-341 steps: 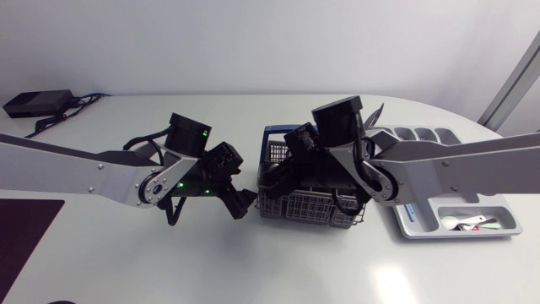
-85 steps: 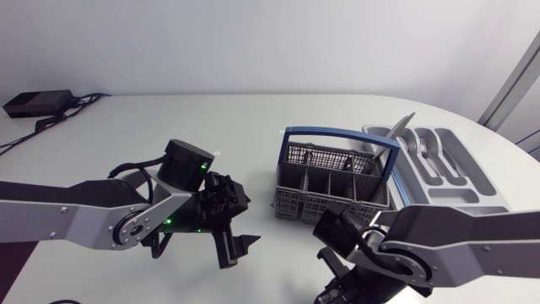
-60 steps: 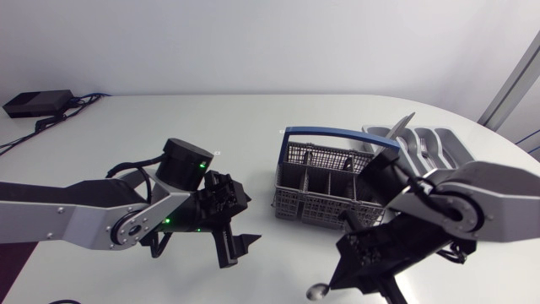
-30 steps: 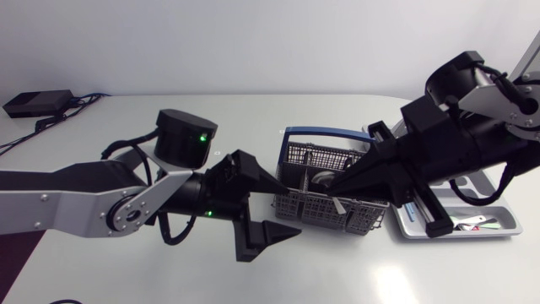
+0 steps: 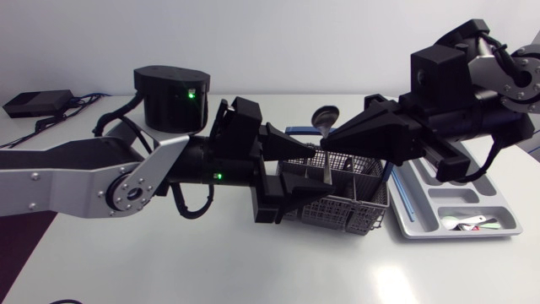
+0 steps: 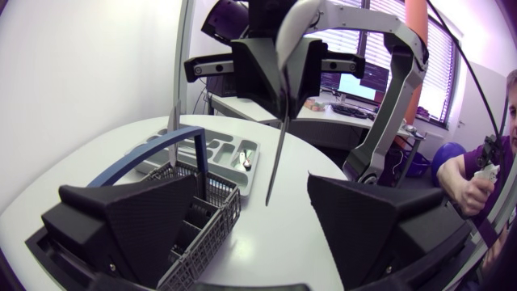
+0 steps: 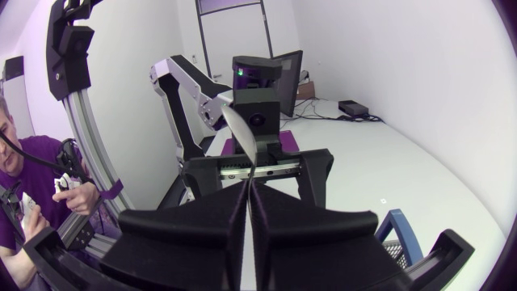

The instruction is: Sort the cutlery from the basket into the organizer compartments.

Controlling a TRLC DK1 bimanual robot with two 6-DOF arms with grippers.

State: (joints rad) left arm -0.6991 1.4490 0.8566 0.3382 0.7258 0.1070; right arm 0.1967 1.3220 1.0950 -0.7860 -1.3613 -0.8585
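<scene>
The right arm's matte black wedge-fingered gripper (image 5: 336, 134) was clenched on the thin handle of a shiny metal spoon (image 5: 324, 116), holding it upright with its round bowl on top, above the grey wire-mesh cutlery basket (image 5: 354, 213) with the blue handle. The left arm's black gripper (image 5: 322, 169) stood released, its two broad fingers spread wide, with the spoon's handle hanging just ahead of them over the basket. Beside the basket lay the light grey plastic organizer tray (image 5: 488, 199), with a few small pieces of cutlery (image 5: 466, 222) in its near end compartment.
</scene>
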